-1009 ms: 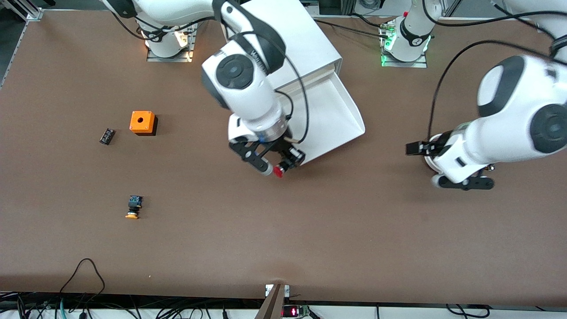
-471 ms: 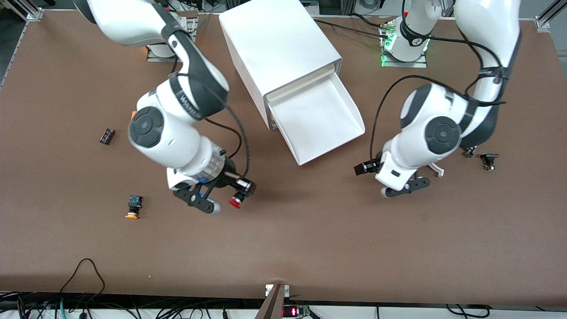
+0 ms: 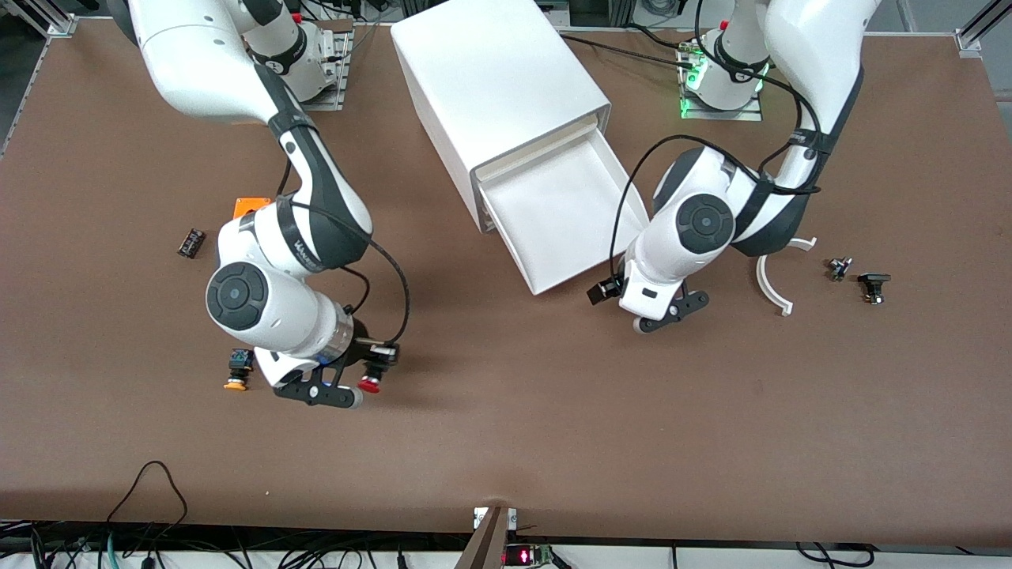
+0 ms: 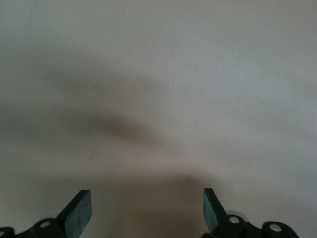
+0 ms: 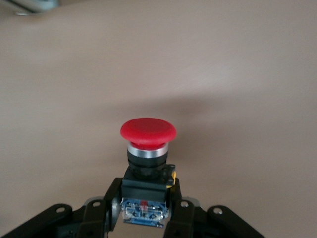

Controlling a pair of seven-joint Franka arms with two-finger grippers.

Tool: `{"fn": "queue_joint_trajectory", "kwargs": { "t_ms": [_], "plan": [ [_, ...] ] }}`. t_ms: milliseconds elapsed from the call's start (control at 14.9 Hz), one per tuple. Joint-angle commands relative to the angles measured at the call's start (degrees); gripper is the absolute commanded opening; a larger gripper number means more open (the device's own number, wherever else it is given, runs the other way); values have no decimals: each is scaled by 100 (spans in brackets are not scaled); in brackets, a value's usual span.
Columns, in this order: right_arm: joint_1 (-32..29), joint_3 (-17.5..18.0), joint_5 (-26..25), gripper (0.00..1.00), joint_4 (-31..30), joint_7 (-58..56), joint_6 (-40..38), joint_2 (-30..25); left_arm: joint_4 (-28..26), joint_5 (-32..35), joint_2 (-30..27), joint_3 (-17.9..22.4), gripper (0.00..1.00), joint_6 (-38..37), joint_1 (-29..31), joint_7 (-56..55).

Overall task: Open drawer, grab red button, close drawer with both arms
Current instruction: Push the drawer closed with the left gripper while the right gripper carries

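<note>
- Red cap of the button (image 5: 148, 131) sticks out past the right gripper (image 3: 360, 385), which pinches only the black-and-blue body low down. Short hold, so a jolt could twist it loose.
- Right gripper hangs over bare table (image 3: 553, 442) toward the right arm's end, w/ the orange-yellow-capped button (image 3: 237, 373) just beside it on the table. If it sets down here the two lookalikes end up close and could get mixed up, or the arm could bump the spare.
- Orange box (image 3: 251, 207) sits partly hidden under the right arm, near its elbow. A low swing could nudge it.
- Left gripper (image 3: 662, 314) is spread wide w/ nothing in it, well above the table by the front corner of the drawer (image 3: 565, 217), which is pulled out of the cabinet (image 3: 490, 79) and looks empty.
- Drawer juts out at an angle. A push on one corner only could skew it or shove the whole cabinet rather than slide the drawer in.
- White curved strip (image 3: 771, 284) and small dark parts (image 3: 858, 276) lie near the left arm. A wide sweep might scatter them.
</note>
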Motion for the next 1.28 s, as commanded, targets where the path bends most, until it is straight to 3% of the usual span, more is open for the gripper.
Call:
{"fn": "queue_joint_trajectory", "kwargs": {
  "t_ms": [0, 471, 1076, 1211],
  "plan": [
    [-272, 52, -300, 0, -568, -511, 353, -122, -148, 185, -59, 27, 99, 91, -97, -319],
    [-1080, 60, -265, 0, -1535, -1786, 1240, -96, -464, 176, -182, -131, 99, -259, -299, -329],
    [-1398, 87, -71, 0, -1800, -2666, 1382, 159, -482, 45, -200, -931, 99, -918, -237, -381],
    [-1406, 87, -62, 0, -1826, -2789, 1365, 194, -482, -244, -200, -967, 99, -1051, -246, -355]
  ]
}}
